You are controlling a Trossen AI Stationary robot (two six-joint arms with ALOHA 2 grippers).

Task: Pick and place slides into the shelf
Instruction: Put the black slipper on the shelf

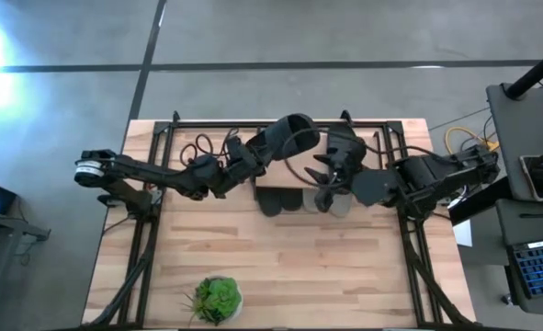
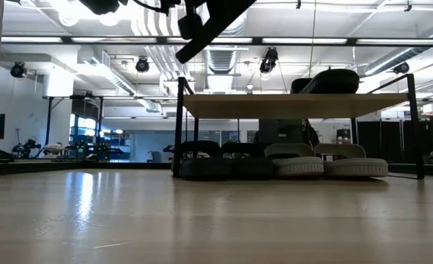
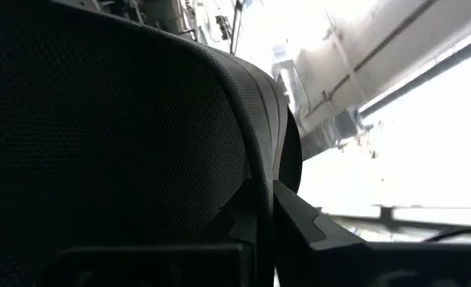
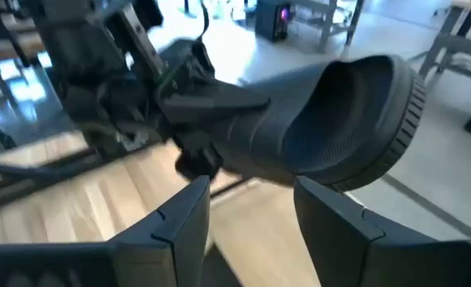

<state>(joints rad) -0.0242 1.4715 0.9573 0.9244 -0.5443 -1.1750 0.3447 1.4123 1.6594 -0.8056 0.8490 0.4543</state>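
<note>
Above the shelf (image 1: 289, 175), at the far middle of the counter (image 1: 280, 267), a black slide (image 1: 294, 136) hangs in the air, clamped by the left arm's fingers (image 3: 295, 219), which are closed on its edge. From the left wrist view the slide's dark mesh strap fills most of the picture, with the closed fingers at its rim. From the right wrist view the same slide (image 4: 339, 127) shows as a dark curved strap and ribbed sole held by the left gripper (image 4: 191, 112) over the light wooden shelf board.

On top of the shelf board lies another dark slide (image 2: 330, 79), toward the board's right end in the low view. Under the board, on the counter, four slides stand in a row: two dark ones (image 2: 209, 167) on the left and two light grey ones (image 2: 326, 165) on the right, each touching its neighbour.

The right gripper (image 4: 251, 215) hovers over the shelf just beside the held slide, its fingers (image 4: 179, 219) apart with nothing between them.

A small green plant (image 1: 218, 299) sits near the front edge of the counter, well apart from the shelf.
</note>
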